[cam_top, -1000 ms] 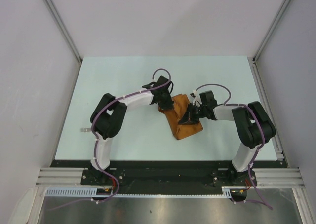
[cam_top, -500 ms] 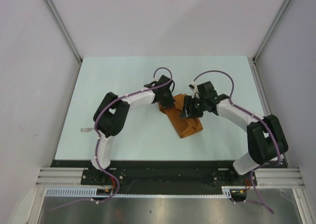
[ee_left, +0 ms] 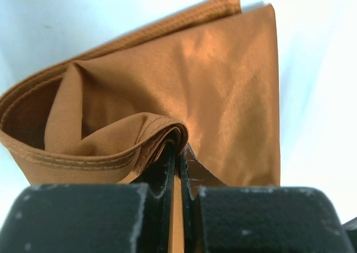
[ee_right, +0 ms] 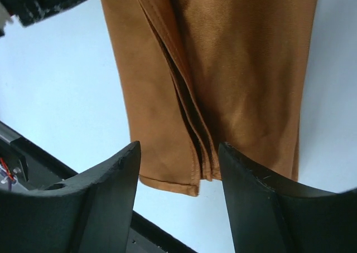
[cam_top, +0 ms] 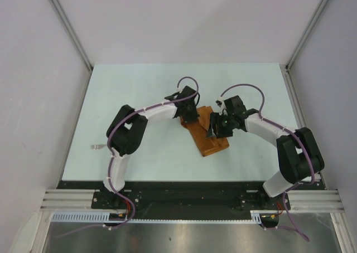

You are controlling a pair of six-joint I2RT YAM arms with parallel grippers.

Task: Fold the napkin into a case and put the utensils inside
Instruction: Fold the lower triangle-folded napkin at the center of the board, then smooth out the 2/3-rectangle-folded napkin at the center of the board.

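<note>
- Left wrist view: the left claw is almost fully closed, and its two fingers pinch a folded hem of the napkin. The cloth bulges up in a soft loop just in front of the fingertips.
- Right wrist view: the right claw is wide open and holds nothing. It hangs above the napkin, and the stacked layer edges run between its fingers.
- Top view: the napkin is a narrow layered strip near the middle of the tabletop, a little toward the right edge. It lies slanted, with one end toward the far edge under the left claw and the other end toward the near right corner.
- I cannot see the utensils in any view. A small pale thing lies near the left edge, too small to identify.
- Step, as I judge it: the folding into a case is nearly finished, and the layers are being arranged.
- Next move, I think: the right claw should come down onto the layers to press or grip them, while the left claw keeps the hem from springing open. After that, the pocket must be opened for the utensils.
</note>
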